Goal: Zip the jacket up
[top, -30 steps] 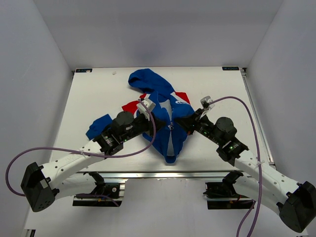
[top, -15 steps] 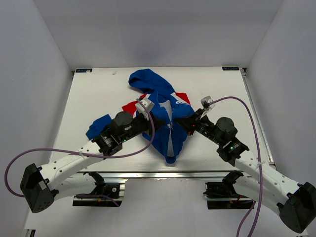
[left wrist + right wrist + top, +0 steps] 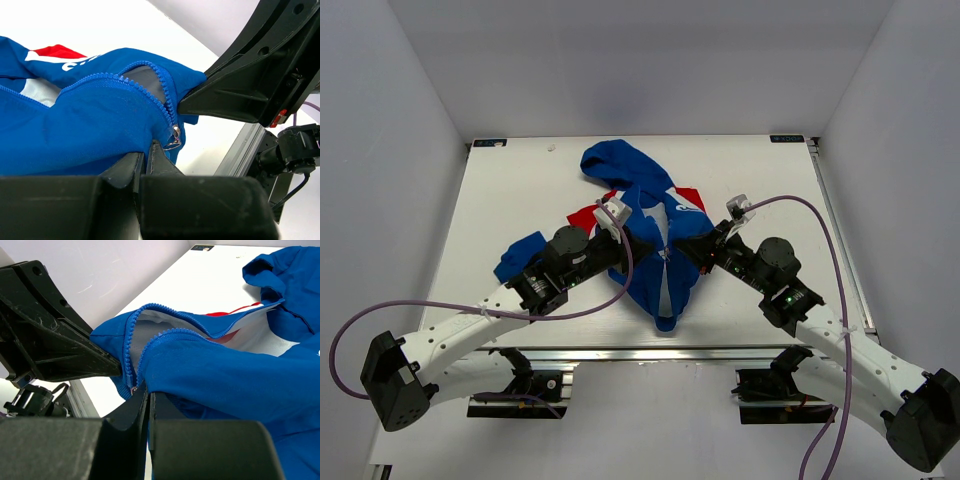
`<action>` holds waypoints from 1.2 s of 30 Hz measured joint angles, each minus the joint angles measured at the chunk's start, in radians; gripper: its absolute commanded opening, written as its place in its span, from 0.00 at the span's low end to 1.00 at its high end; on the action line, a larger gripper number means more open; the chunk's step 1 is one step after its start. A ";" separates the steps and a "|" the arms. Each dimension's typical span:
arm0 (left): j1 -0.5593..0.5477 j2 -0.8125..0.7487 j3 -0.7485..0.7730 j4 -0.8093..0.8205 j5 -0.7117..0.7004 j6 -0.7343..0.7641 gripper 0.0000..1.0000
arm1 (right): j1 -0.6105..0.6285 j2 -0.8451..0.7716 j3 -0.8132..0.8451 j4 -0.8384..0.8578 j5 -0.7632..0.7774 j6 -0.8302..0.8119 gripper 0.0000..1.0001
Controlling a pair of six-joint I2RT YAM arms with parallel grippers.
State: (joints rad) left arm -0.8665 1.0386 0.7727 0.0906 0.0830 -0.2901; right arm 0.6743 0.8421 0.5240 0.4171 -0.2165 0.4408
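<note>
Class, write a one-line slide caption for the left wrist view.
The left hand pinches the jacket hem beside the open zipper's metal slider.

We see a white left arm (image 3: pixel 460 338) and right arm (image 3: pixel 855 350) with black joints, looping purple cables (image 3: pixel 410 303), and black bases (image 3: pixel 395 385) at the near edge of the table (image 3: pixel 510 180).
</note>
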 measured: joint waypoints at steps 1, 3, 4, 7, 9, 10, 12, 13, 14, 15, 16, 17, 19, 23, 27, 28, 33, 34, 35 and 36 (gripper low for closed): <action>0.000 0.000 0.000 0.000 0.000 0.000 0.00 | 0.000 0.000 0.000 0.000 0.000 0.000 0.00; 0.000 0.000 0.000 0.000 0.000 0.000 0.00 | 0.000 0.000 0.000 0.000 0.000 0.000 0.00; 0.000 0.000 -0.001 0.000 0.000 0.000 0.00 | 0.000 0.000 0.000 0.000 0.000 0.000 0.00; 0.000 0.000 -0.002 0.000 0.000 -0.001 0.00 | 0.000 0.000 0.000 0.000 -0.003 0.000 0.00; 0.000 0.000 -0.002 0.000 0.000 -0.003 0.00 | 0.000 0.000 0.000 0.000 -0.004 0.000 0.00; 0.000 0.000 -0.002 0.000 0.000 -0.004 0.00 | 0.000 0.000 0.000 0.000 -0.004 -0.001 0.00; 0.000 0.000 -0.002 0.000 0.000 -0.005 0.00 | 0.000 0.000 0.000 0.000 -0.004 -0.001 0.00; 0.000 0.000 -0.002 0.000 0.000 -0.006 0.00 | 0.000 0.000 0.000 0.000 -0.004 -0.002 0.00; 0.000 0.000 -0.002 0.000 0.000 -0.006 0.00 | 0.000 0.000 0.000 -0.001 -0.004 -0.003 0.00; 0.000 0.000 -0.002 0.000 0.000 -0.006 0.00 | 0.000 0.000 0.000 -0.002 -0.003 -0.003 0.00; 0.000 0.000 -0.002 0.000 -0.001 -0.006 0.00 | 0.000 0.000 0.000 -0.003 -0.003 -0.003 0.00; 0.000 0.000 -0.002 0.000 -0.001 -0.006 0.00 | 0.000 0.000 0.000 -0.005 -0.003 -0.004 0.00; 0.000 0.000 -0.002 0.000 -0.002 -0.006 0.00 | 0.000 0.000 0.000 -0.005 -0.003 -0.004 0.00; 0.000 0.000 -0.002 0.000 -0.004 -0.006 0.00 | -0.001 0.000 0.000 -0.005 -0.003 -0.004 0.00; 0.000 0.000 -0.002 0.001 -0.004 -0.006 0.00 | -0.001 0.002 0.000 -0.005 -0.003 -0.004 0.00; 0.000 0.000 -0.003 0.001 -0.004 -0.006 0.00 | -0.001 0.003 0.000 -0.005 -0.003 -0.004 0.00; 0.000 0.000 -0.006 0.008 0.001 -0.006 0.00 | -0.001 0.004 0.000 -0.005 -0.003 -0.004 0.00; 0.000 0.000 -0.007 0.010 0.004 -0.006 0.00 | -0.001 0.004 0.000 -0.005 -0.003 -0.004 0.00; 0.000 0.000 -0.007 0.011 0.006 -0.006 0.00 | -0.001 0.004 0.000 -0.004 -0.002 -0.004 0.00; 0.000 0.001 -0.007 0.011 0.009 -0.006 0.00 | -0.001 0.004 0.000 -0.003 -0.002 -0.003 0.00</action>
State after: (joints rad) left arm -0.8665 1.0393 0.7654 0.1020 0.0917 -0.2962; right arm 0.6735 0.8459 0.5240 0.4137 -0.2180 0.4374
